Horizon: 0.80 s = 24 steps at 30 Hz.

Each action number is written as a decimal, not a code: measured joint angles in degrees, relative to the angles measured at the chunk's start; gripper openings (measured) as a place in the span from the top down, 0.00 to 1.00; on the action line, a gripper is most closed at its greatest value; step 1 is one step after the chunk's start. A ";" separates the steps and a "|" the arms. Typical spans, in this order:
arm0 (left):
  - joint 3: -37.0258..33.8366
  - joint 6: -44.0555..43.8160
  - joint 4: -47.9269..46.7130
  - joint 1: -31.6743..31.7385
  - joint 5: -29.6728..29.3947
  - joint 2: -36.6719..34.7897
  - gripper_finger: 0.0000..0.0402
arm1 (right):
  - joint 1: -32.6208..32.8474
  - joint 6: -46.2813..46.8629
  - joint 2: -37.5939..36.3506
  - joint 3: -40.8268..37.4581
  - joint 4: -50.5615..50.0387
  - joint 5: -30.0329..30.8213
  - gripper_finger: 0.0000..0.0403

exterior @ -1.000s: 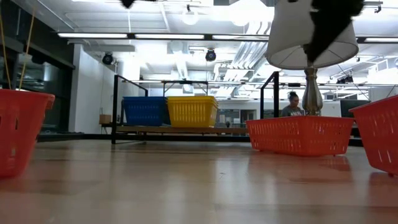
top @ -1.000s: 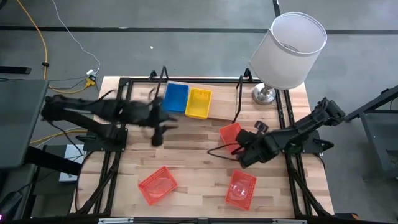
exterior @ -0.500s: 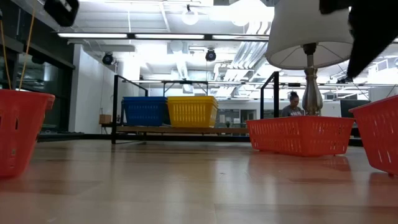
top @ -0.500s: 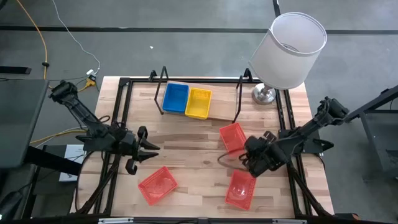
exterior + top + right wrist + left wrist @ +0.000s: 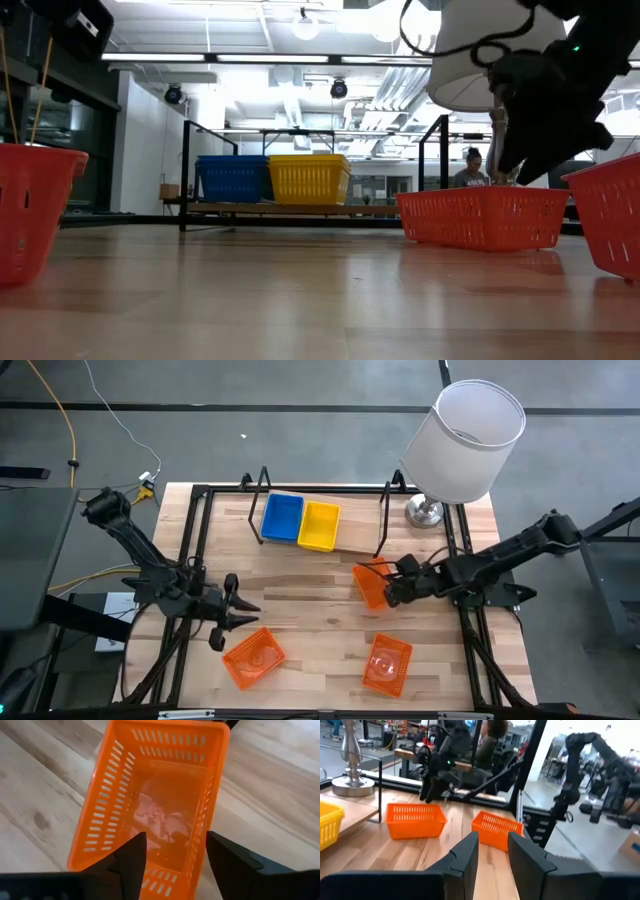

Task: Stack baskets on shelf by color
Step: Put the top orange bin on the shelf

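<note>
Wooden counter (image 5: 310, 610) under overhead view, three orange baskets loose on it. Nearest you, lower left of frame, one orange basket (image 5: 252, 657) lies just beside your left pincer (image 5: 228, 610), fingers part-spread and empty; I judge it staged for that basket. Lower right, a second basket (image 5: 387, 663) sits unattended. At centre right your right pincer (image 5: 393, 588) hangs over the third basket (image 5: 371, 582), fingers spread wide astride its rim, not yet pinching. Farthest, upper centre, the shelf (image 5: 352, 536) carries blue (image 5: 282, 517) and yellow baskets (image 5: 319, 525) touching, its right portion free. Only the right wrist view shows the rim between the fingers (image 5: 132, 857); the low and left wrist views each show a person (image 5: 470, 170) beyond.
</note>
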 joint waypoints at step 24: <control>-0.04 -8.13 3.67 0.31 0.10 11.04 0.76 | -0.26 -16.84 15.60 10.84 -1.03 -6.37 0.96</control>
